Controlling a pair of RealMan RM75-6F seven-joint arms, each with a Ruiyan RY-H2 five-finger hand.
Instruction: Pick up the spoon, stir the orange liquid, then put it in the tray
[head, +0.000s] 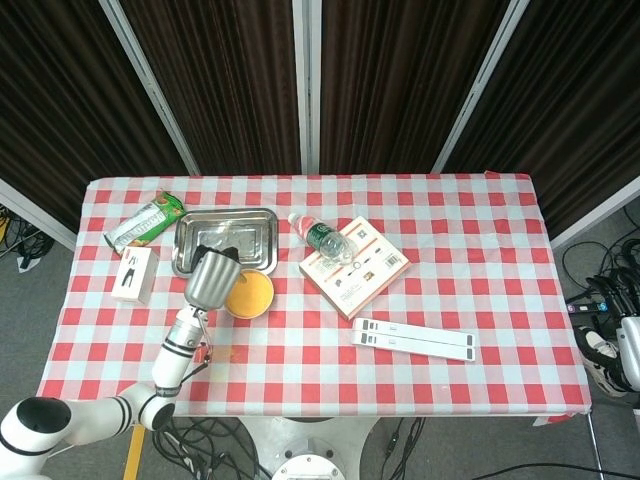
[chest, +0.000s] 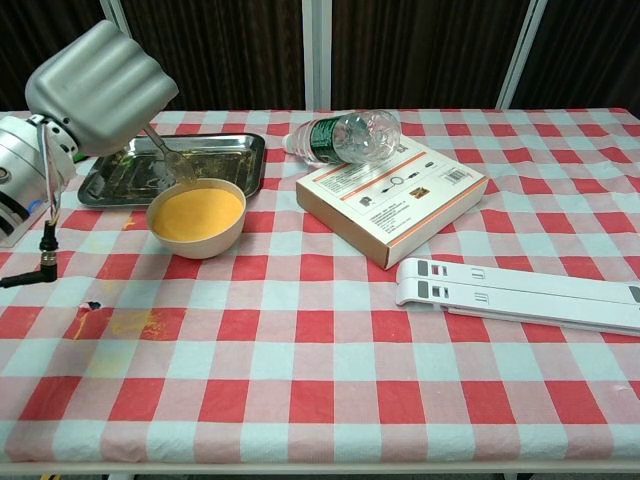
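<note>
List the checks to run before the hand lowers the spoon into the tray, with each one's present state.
1. Left hand holds the spoon: ok.
2. Spoon is out of the bowl: ok.
3. Spoon bowl is over the tray: no, over the bowl's rim.
4. Spoon touches the tray: no.
5. Bottle is apart from the tray: ok.
6. Right hand is out of the way: ok, off the table.

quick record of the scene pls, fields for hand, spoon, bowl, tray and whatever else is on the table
left hand: holds the spoon, raised near the tray
right hand: off the table, to the right
spoon: clear of the liquid, its bowl over the rim of the liquid's bowl
bowl: orange liquid inside, just in front of the tray
tray: metal, back left of table
box: right of the bowl, water bottle lying at its far corner
white bar: near right
tablecloth: orange spill marks in front of the bowl
</note>
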